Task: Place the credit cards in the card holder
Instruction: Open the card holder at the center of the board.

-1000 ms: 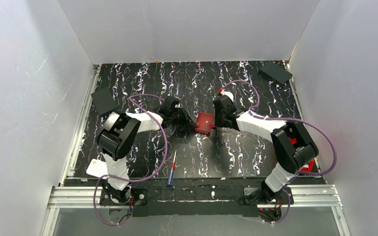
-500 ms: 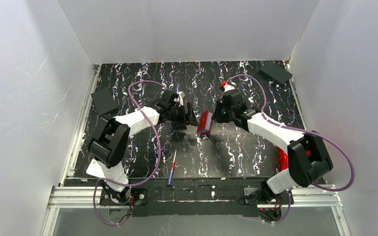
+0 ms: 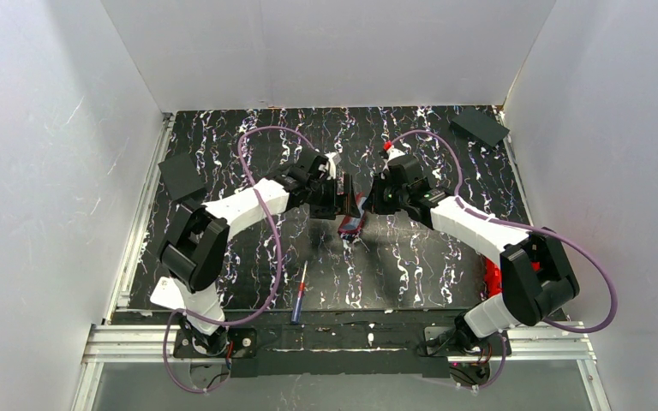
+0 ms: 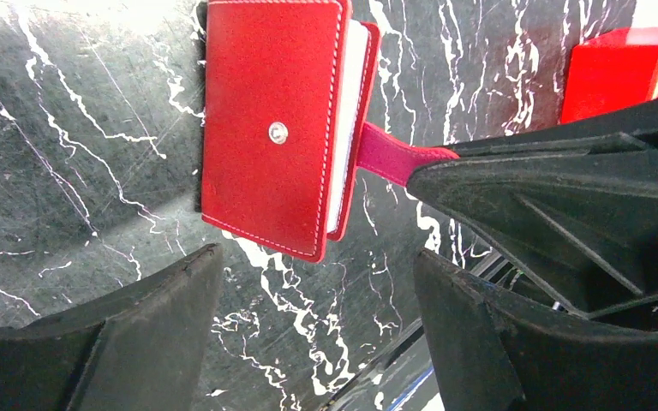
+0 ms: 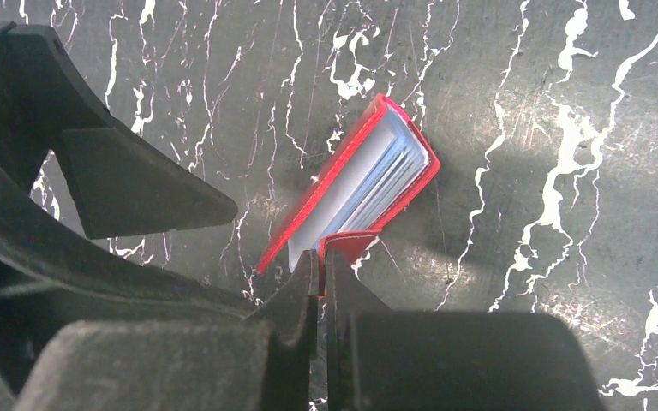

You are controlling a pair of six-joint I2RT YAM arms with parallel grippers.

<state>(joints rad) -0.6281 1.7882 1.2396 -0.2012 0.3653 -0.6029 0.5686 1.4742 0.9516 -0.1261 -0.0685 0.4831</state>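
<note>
The red card holder (image 3: 350, 220) hangs edge-on over the middle of the table, its shadow on the marbled top. My right gripper (image 5: 321, 253) is shut on the holder's red strap (image 4: 391, 158). In the right wrist view the card holder (image 5: 353, 182) gapes a little, and white and bluish layers (image 5: 368, 181) show between its covers. I cannot tell credit cards from pockets there. My left gripper (image 4: 315, 257) is open just beside the snap-button cover (image 4: 270, 128), touching nothing. From above, the left gripper (image 3: 340, 193) and the right gripper (image 3: 368, 204) face each other across the holder.
Black flat squares lie at the left edge (image 3: 181, 175) and the far right corner (image 3: 480, 127). A blue-handled tool (image 3: 299, 295) lies near the front edge. A white card-like piece (image 3: 163, 292) sits by the left arm's base. A red bin (image 4: 615, 73) stands behind the right arm.
My left gripper has opened, let go of the holder and risen. The right arm has risen, and the holder has swung from lying flat to edge-on.
</note>
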